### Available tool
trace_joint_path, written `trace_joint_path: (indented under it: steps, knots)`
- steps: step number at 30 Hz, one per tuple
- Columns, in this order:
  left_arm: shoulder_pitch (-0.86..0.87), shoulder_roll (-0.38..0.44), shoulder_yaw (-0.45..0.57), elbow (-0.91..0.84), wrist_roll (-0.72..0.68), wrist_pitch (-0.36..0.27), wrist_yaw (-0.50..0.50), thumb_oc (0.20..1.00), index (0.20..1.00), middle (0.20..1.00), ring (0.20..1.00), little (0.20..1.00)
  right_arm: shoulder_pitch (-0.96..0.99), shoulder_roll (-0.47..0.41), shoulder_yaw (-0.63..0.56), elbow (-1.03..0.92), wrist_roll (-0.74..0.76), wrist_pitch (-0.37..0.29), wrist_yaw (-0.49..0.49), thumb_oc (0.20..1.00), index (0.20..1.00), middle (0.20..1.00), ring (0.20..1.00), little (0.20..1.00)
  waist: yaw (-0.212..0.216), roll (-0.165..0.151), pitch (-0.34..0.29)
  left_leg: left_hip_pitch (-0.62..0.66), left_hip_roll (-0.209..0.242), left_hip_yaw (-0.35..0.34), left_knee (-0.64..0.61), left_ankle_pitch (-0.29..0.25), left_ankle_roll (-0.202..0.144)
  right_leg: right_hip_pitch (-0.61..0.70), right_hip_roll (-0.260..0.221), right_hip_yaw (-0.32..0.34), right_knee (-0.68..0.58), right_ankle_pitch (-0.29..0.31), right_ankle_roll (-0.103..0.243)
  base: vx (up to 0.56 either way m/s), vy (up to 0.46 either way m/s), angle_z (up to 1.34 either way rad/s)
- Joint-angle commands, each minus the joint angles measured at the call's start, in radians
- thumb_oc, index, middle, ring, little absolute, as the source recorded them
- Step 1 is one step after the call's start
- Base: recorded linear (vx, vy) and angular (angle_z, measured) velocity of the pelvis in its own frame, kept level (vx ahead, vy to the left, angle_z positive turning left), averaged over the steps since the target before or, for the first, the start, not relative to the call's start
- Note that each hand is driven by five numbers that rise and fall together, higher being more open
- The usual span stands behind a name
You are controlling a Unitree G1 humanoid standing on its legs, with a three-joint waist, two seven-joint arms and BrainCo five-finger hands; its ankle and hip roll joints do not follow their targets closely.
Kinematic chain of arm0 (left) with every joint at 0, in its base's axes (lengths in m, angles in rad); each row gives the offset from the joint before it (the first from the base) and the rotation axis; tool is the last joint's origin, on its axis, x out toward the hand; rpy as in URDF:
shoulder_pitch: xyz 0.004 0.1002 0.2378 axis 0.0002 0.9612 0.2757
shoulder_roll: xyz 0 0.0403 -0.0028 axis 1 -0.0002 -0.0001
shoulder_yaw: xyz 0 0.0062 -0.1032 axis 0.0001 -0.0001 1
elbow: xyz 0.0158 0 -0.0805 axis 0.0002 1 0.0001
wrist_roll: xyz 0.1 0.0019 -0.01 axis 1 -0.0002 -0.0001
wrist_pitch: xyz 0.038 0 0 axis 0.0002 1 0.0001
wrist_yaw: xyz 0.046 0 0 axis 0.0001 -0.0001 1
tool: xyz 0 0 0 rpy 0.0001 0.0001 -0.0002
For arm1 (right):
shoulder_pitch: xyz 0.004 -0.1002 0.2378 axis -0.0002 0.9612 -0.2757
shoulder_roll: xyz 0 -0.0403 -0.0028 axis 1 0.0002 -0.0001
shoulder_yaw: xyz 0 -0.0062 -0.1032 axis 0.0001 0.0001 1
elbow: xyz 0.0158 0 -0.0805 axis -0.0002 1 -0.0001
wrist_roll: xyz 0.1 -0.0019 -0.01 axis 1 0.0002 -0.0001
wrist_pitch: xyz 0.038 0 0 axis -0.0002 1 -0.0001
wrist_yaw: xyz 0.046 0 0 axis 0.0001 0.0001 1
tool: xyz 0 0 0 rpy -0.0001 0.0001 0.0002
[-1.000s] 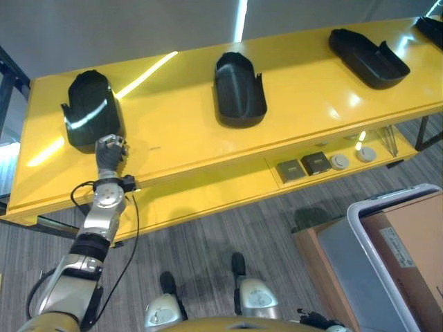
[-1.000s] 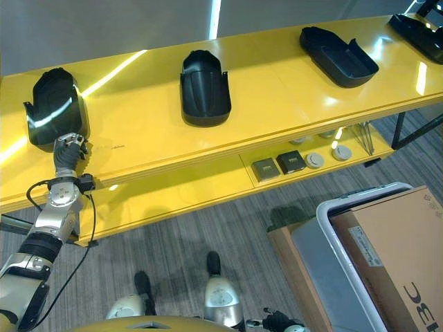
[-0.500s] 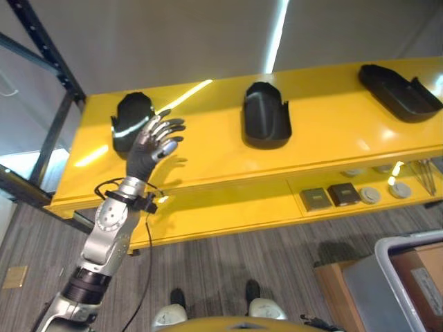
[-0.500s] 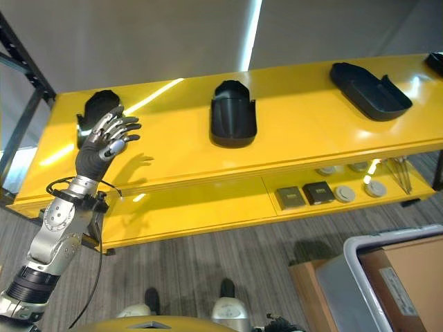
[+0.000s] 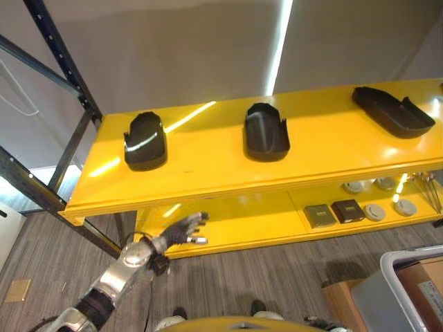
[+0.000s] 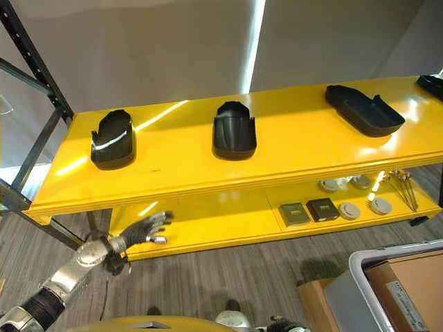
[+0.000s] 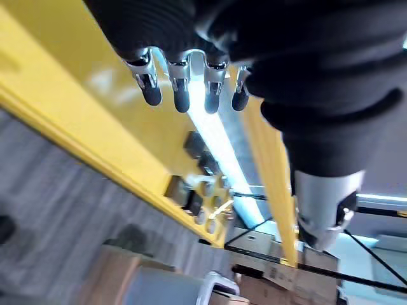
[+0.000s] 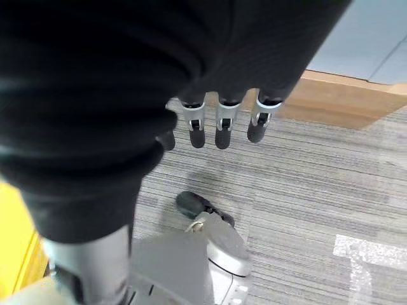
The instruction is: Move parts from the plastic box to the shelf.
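Note:
Three black moulded parts rest on the top of the yellow shelf [image 5: 208, 166]: a left part [image 5: 145, 142], a middle part [image 5: 265, 131] and a long right part [image 5: 391, 112]. My left hand [image 5: 178, 233] hangs open and empty below the shelf's front edge, in front of the lower level; its straight fingers [image 7: 181, 89] hold nothing. The grey plastic box [image 6: 394, 250] stands on the floor at the lower right, with a cardboard carton [image 6: 408, 290] in it. My right hand [image 8: 219, 127] hangs over the floor with relaxed fingers and nothing in them.
On the lower shelf level lie two small dark square pieces [image 5: 319, 215] and several round discs [image 5: 374, 211]. A black metal rack frame [image 5: 55, 62] rises at the left. A fourth black part [image 6: 430, 81] peeks in at the far right.
My left hand left the left part, rose with spread fingers, then dropped below the shelf's front edge. The part stays on the shelf. The camera has shifted.

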Motion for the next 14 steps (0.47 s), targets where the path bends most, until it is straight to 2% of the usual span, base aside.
trace_joint_path:
  steps: [1,2,5,6,7,8,9,12,14]
  knots:
    - [-0.028,-0.008,0.027,0.104,0.153,-0.084,0.119,1.0,1.0,1.0,1.0,1.0,-0.04,-0.02,0.023,0.016,0.003,0.014,0.002,1.0,1.0,1.0,1.0,1.0,-0.003,-0.03,0.03,-0.027,0.005,-0.001,0.11,-0.104,0.033,-0.001,-0.023,0.004,0.065,-0.102,0.035,-0.03,0.009,-0.03]
    - [-0.021,-0.02,0.032,0.185,0.194,-0.111,0.133,1.0,1.0,1.0,1.0,1.0,-0.039,-0.014,0.023,0.02,0.008,0.012,-0.003,1.0,1.0,1.0,1.0,1.0,-0.004,-0.032,0.029,-0.029,0.005,-0.001,0.11,-0.104,0.033,-0.005,-0.022,0.006,0.066,-0.103,0.034,-0.04,0.003,-0.01]
    - [0.003,-0.064,0.059,0.321,0.222,-0.057,0.178,1.0,1.0,1.0,1.0,1.0,-0.043,-0.01,0.022,0.024,0.027,0.022,-0.005,1.0,1.0,1.0,1.0,1.0,-0.003,-0.035,0.03,-0.031,0.008,0.0,0.115,-0.107,0.033,-0.005,-0.022,0.003,0.067,-0.107,0.031,-0.01,0.001,0.0]
    - [0.021,-0.109,0.093,0.48,0.247,-0.051,0.24,1.0,1.0,1.0,1.0,1.0,-0.041,-0.003,0.012,0.033,0.028,0.017,-0.01,1.0,1.0,1.0,1.0,1.0,-0.001,-0.037,0.029,-0.036,0.006,-0.005,0.115,-0.104,0.034,-0.009,-0.02,0.003,0.067,-0.106,0.029,-0.04,-0.003,0.0]
    - [0.032,-0.153,0.141,0.658,0.21,-0.059,0.3,1.0,1.0,1.0,1.0,1.0,-0.044,0.008,0.009,0.047,0.022,0.013,-0.018,1.0,1.0,1.0,1.0,1.0,0.002,-0.041,0.028,-0.038,0.005,-0.01,0.115,-0.102,0.034,-0.01,-0.019,0.003,0.067,-0.107,0.027,0.0,0.0,0.0]
    - [0.038,-0.176,0.181,0.735,0.182,-0.044,0.332,1.0,1.0,1.0,1.0,1.0,-0.048,0.017,0.007,0.059,0.016,0.013,-0.028,1.0,1.0,1.0,1.0,1.0,0.006,-0.045,0.026,-0.037,0.003,-0.014,0.114,-0.102,0.034,-0.008,-0.018,0.001,0.065,-0.107,0.025,0.0,0.0,0.0]
    - [0.039,-0.179,0.186,0.742,0.179,-0.038,0.339,1.0,1.0,1.0,1.0,1.0,-0.049,0.019,0.007,0.061,0.015,0.013,-0.03,1.0,1.0,1.0,1.0,1.0,0.007,-0.046,0.024,-0.04,0.003,-0.015,0.113,-0.1,0.034,-0.01,-0.018,0.001,0.064,-0.106,0.025,0.0,0.0,0.0]
    - [0.076,-0.222,0.288,0.838,0.176,-0.082,0.369,1.0,1.0,1.0,1.0,1.0,-0.051,0.047,-0.012,0.101,0.004,0.01,-0.056,1.0,1.0,1.0,1.0,1.0,0.024,-0.056,0.01,-0.031,-0.003,-0.029,0.105,-0.106,0.038,0.004,-0.017,-0.003,0.053,-0.107,0.02,0.04,-0.014,0.02]
    - [0.085,-0.233,0.303,0.849,0.169,-0.098,0.382,1.0,1.0,1.0,1.0,1.0,-0.049,0.056,-0.018,0.111,0.006,0.01,-0.062,1.0,1.0,1.0,1.0,1.0,0.029,-0.058,0.007,-0.029,-0.006,-0.036,0.103,-0.109,0.039,0.005,-0.017,-0.004,0.052,-0.107,0.02,0.04,-0.008,0.06]
